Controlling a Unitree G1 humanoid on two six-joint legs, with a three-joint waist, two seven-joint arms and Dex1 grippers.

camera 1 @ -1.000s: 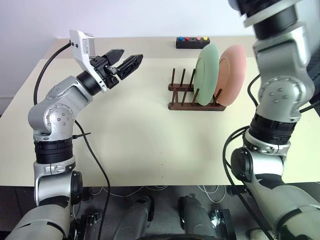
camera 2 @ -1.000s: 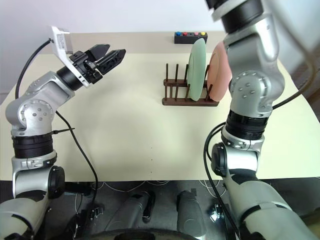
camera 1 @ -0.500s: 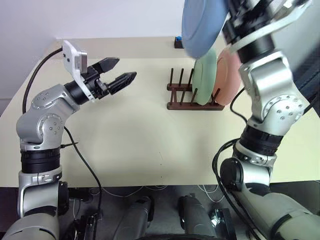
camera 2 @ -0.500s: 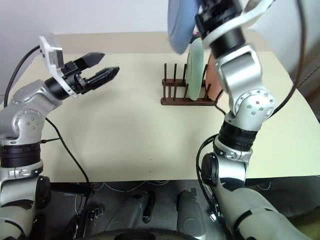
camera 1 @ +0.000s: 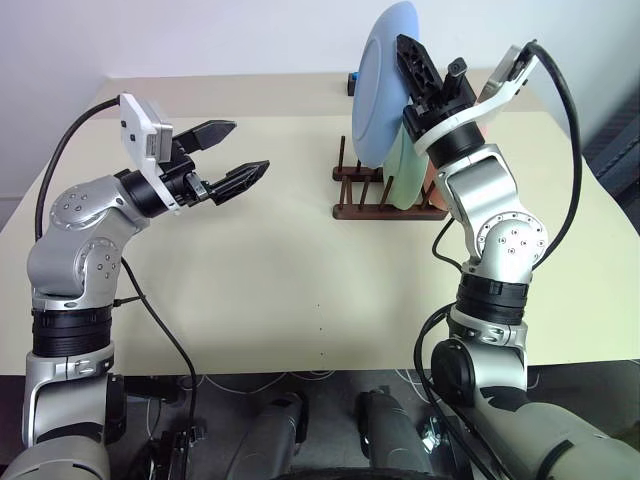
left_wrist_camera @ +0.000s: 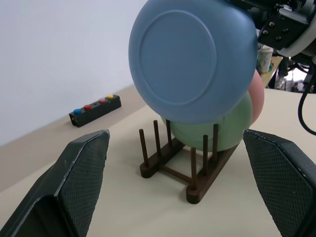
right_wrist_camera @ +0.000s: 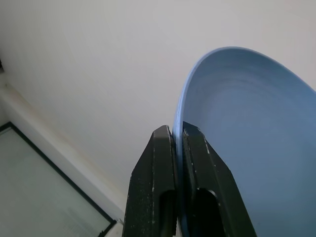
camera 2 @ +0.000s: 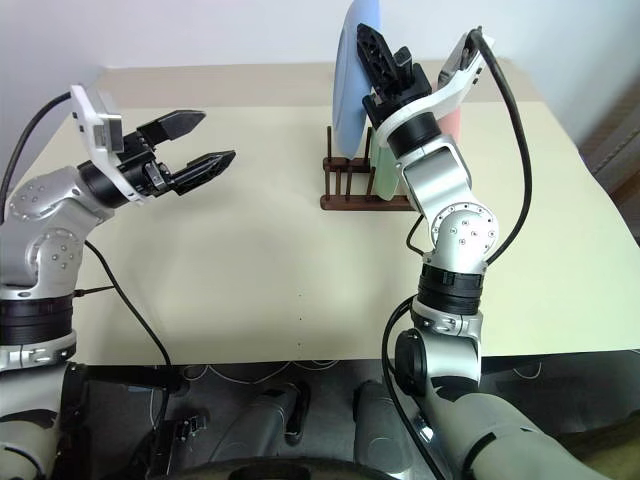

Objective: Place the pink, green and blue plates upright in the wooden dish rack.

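My right gripper [camera 1: 405, 45] is shut on the rim of the light blue plate [camera 1: 380, 85], holding it upright in the air just above the left end of the wooden dish rack [camera 1: 360, 210]. The pale green plate [left_wrist_camera: 222, 128] and the pink plate [left_wrist_camera: 256, 94] stand upright in the rack's right part, largely behind the blue plate and my right arm. In the right wrist view both fingers [right_wrist_camera: 153, 173] pinch the blue rim [right_wrist_camera: 252, 148]. My left gripper [camera 1: 248, 146] hovers open and empty above the table, to the left of the rack, pointing at it.
A small black box with coloured buttons [left_wrist_camera: 94, 109] lies at the table's far edge behind the rack. The cream table [camera 1: 300, 280] stretches wide in front of the rack and between my arms. Cables hang off the near edge.
My right arm has come down, bringing the blue plate from above the picture to just over the rack. My left gripper has rolled and drawn back a little, still open.
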